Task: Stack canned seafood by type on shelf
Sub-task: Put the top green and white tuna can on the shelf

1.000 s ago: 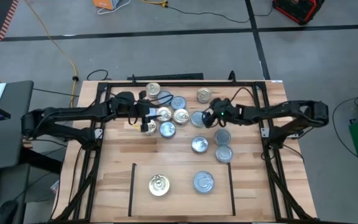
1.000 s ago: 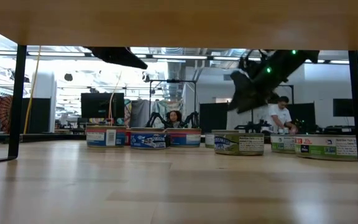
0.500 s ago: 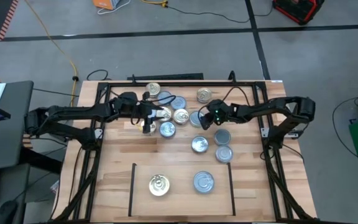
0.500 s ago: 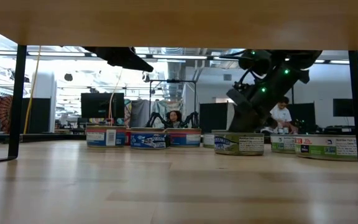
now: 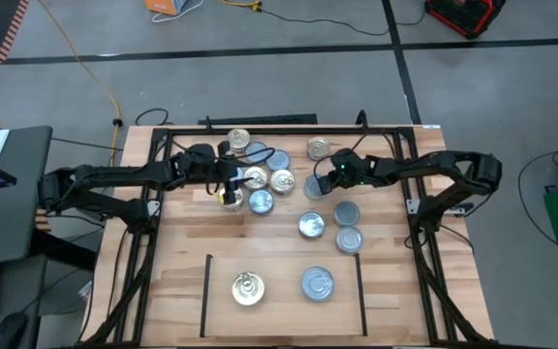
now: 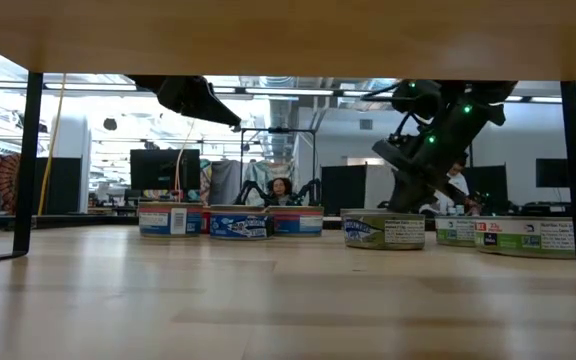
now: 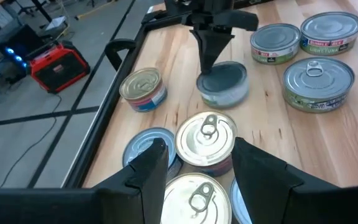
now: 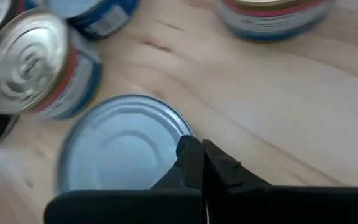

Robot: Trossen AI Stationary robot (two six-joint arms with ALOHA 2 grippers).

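Note:
Several tins of canned seafood (image 5: pixel 282 180), gold-topped and silver-topped, stand in a cluster on their bases at the table's far middle. On the shelf (image 5: pixel 281 302) near the front stand one gold-topped tin (image 5: pixel 248 288) and one silver-topped tin (image 5: pixel 317 284). My right gripper (image 5: pixel 314 184) is shut, its tips down on a silver-topped tin (image 8: pixel 120 152) at the cluster's right side. My left gripper (image 7: pixel 201 150) hangs open above the cluster's left side, with tins below and beyond its fingers. My right gripper sets its shut fingertips (image 8: pixel 193 154) on the silver tin's top at the rim (image 8: pixel 178 134). The fingers come slanting down from the table's right side. The tin stands flat on the table (image 7: pixel 224 82).
A black metal frame (image 5: pixel 260 129) runs round the table, with rails on the left (image 5: pixel 141 254) and right (image 5: pixel 426 254). More tins (image 5: pixel 348 225) stand between the cluster and the shelf. Bare wood lies between them. People show in the room behind the table.
My right gripper has gone down onto the silver tin. It has rolled at the wrist, and its fingers have shut. The silver tin has moved a little to the right.

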